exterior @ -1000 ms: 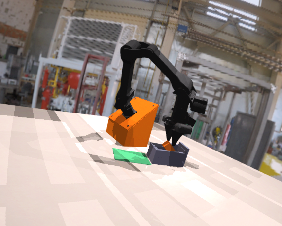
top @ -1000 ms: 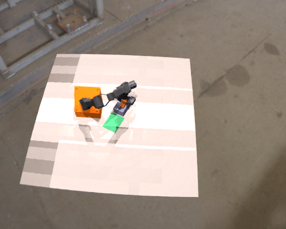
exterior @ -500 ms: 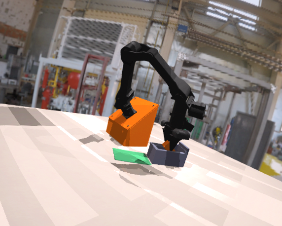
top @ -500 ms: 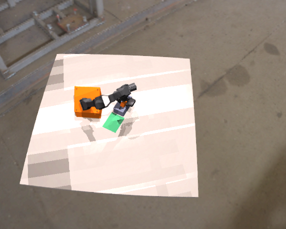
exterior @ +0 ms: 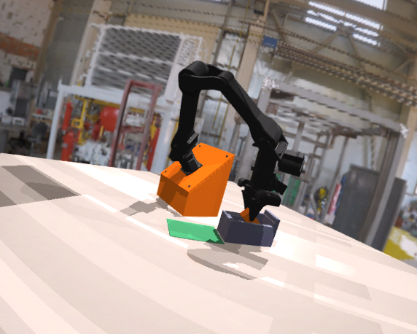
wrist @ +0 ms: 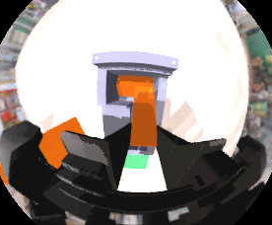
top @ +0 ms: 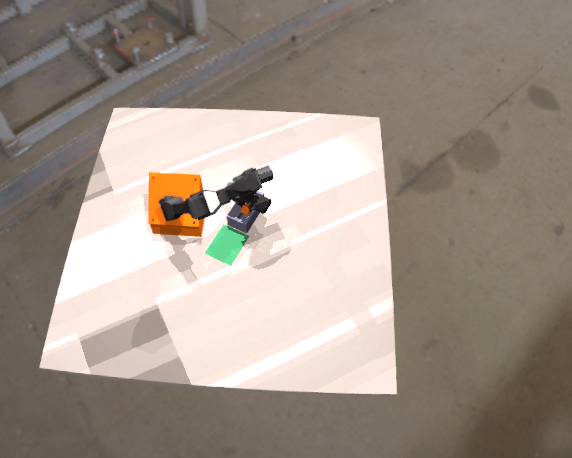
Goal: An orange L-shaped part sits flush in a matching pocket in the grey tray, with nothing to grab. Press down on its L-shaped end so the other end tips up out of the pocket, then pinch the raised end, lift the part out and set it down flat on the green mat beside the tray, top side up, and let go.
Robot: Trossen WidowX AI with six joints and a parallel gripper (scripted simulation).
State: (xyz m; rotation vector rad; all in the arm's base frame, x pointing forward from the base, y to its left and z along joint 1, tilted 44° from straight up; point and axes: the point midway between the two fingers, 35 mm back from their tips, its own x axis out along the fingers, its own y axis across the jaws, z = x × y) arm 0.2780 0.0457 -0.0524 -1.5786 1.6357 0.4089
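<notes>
The orange L-shaped part is tilted in the grey tray. Its L-shaped end is down in the pocket and its straight end rises toward the wrist camera. My gripper points down over the tray, with one finger against each side of the raised straight end; it is shut on the part. The green mat lies flat against the tray's end nearer the raised end. In the top view the arm hides the fingertips.
The large orange base block stands beside the tray and mat and carries the arm. The tray's walls stand up around the pocket, with a raised end wall near the L-shaped end.
</notes>
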